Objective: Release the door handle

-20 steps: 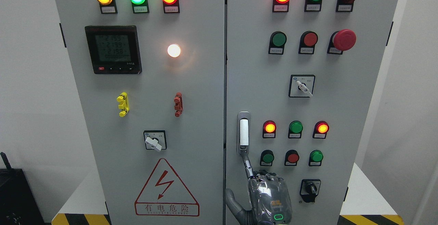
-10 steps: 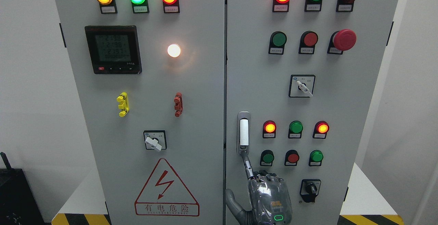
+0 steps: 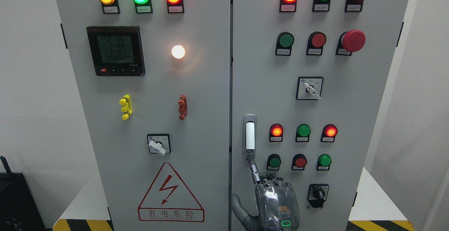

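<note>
The door handle (image 3: 249, 136) is a grey upright lever with a white insert, set at the left edge of the cabinet's right door (image 3: 368, 118). My right hand (image 3: 245, 180) comes up from the bottom edge just below it. Its index finger (image 3: 254, 169) stretches up, and its tip meets the handle's lower end. The thumb (image 3: 238, 206) sticks out to the left, and the other fingers are folded at the knuckles. The hand closes on nothing. Both doors look closed. My left arm is out of view.
The right door carries lit indicator lamps, push buttons, a red emergency stop (image 3: 352, 40) and two rotary switches (image 3: 309, 88). The left door (image 3: 158, 101) has a meter (image 3: 115, 51), lamps, a selector and a warning triangle (image 3: 171, 194). A black box (image 3: 14, 203) stands at the lower left.
</note>
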`<act>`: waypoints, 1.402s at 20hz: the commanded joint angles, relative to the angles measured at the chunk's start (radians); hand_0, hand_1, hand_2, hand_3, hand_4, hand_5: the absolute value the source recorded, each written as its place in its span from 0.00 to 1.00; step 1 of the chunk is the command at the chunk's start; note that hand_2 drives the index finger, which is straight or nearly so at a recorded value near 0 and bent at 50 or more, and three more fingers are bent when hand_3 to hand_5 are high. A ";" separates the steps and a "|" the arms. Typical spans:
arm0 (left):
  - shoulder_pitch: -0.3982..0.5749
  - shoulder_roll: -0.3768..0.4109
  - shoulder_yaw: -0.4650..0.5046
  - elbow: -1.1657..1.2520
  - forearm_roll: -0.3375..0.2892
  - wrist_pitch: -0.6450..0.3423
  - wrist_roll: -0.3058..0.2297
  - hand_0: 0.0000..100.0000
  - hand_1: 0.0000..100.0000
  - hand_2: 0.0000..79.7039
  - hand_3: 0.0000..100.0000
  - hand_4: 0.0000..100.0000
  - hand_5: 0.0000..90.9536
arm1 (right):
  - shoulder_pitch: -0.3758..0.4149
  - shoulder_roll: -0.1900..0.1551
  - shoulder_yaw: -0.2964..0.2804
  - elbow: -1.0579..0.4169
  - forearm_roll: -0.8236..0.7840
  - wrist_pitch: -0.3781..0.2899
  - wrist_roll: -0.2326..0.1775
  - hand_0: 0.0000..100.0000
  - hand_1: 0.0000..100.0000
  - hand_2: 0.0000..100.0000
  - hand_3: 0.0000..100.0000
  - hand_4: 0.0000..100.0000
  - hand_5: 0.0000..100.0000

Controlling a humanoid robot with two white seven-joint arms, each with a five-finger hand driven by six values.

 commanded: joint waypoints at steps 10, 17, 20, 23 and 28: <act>0.000 0.000 0.000 0.000 0.000 0.001 -0.001 0.00 0.00 0.06 0.11 0.00 0.00 | 0.032 -0.001 0.005 -0.075 -0.002 -0.004 0.003 0.38 0.23 0.03 0.80 0.74 0.69; 0.000 0.000 0.000 0.000 0.000 -0.001 -0.001 0.00 0.00 0.06 0.11 0.00 0.00 | 0.035 0.000 0.002 -0.092 -0.007 -0.007 0.000 0.38 0.23 0.06 0.80 0.74 0.69; 0.000 0.000 0.000 0.000 0.000 0.001 -0.001 0.00 0.00 0.06 0.11 0.00 0.00 | 0.035 0.000 0.001 -0.098 -0.008 -0.011 -0.002 0.39 0.24 0.13 0.80 0.74 0.69; 0.000 0.000 0.000 0.000 0.000 -0.001 -0.001 0.00 0.00 0.06 0.11 0.00 0.00 | 0.037 0.002 -0.001 -0.107 -0.014 -0.013 -0.005 0.42 0.26 0.25 0.80 0.74 0.69; 0.000 0.000 0.000 0.000 0.000 -0.001 -0.001 0.00 0.00 0.06 0.11 0.00 0.00 | 0.070 0.003 -0.001 -0.139 -0.019 -0.028 -0.008 0.43 0.30 0.35 0.79 0.73 0.68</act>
